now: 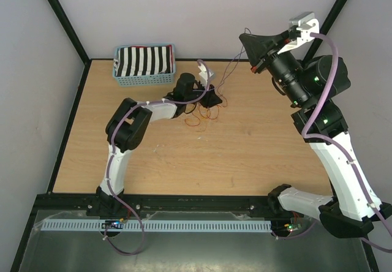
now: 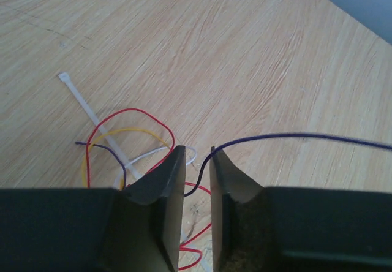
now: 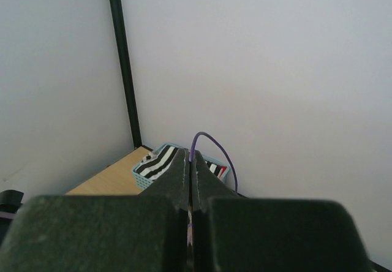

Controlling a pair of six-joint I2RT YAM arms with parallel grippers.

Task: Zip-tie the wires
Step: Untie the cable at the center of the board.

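Item: table (image 1: 245,155), wood-topped, both arms rooted at its near edge. Left tool (image 2: 196,162): reaches past the table's middle toward the far edge, low over the work, jaws narrowly parted and clamping nothing. Wires (image 1: 202,114): a loose tangle of red, yellow and orange loops on the table directly beneath and just beyond that tool. Zip tie (image 2: 86,108): white, flat on the table and crossing the red and yellow loops, its long axis slanting away to the tool's left. Dark strand (image 2: 294,135): passes through the left tool's gap, then runs long and slack toward the far right corner. Right tool (image 3: 190,158): raised high near that corner, pinched closed on the strand partway along. Judgement: the left arm is much the nearer to bundle and tie. Basket (image 1: 144,78): far left corner, well apart.
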